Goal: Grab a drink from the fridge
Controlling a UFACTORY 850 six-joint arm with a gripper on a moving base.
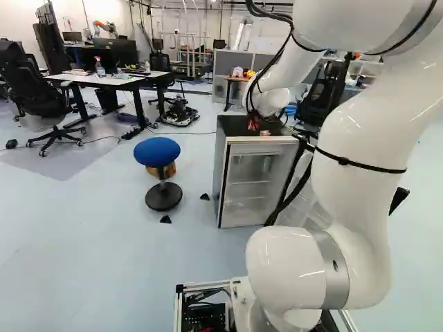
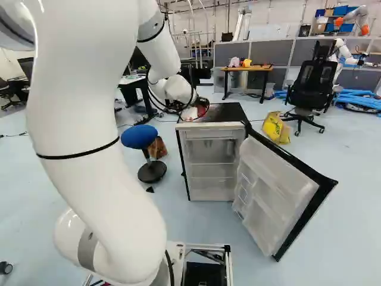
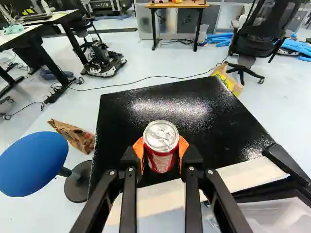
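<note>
2-sided squeeze by pincer (image 2: pixel 201 109) on red drink can (image 3: pixel 162 145), w/ orange pads apart by just the can's width. Held over black fridge top (image 3: pixel 170 104), nr front edge; can't tell if touching. In R base view: fridge door (image 2: pixel 275 193) swung open, blue stool (image 2: pixel 139 136) beside fridge (image 2: pixel 211 161).

My fingers (image 3: pixel 129 199) are black with bright orange pads (image 3: pixel 139 151), and the can (image 3: pixel 160 145) is red with pale markings under a silver lid. The fridge top (image 3: pixel 160 102) is black and finely speckled (it shines nearly white where light catches it), while the open door (image 2: pixel 277 193) is whitish inside with a black edge. I see a blue stool seat (image 3: pixel 34 162), a brown bag (image 3: pixel 75 136) and a pale blue floor (image 2: pixel 321 238).
</note>
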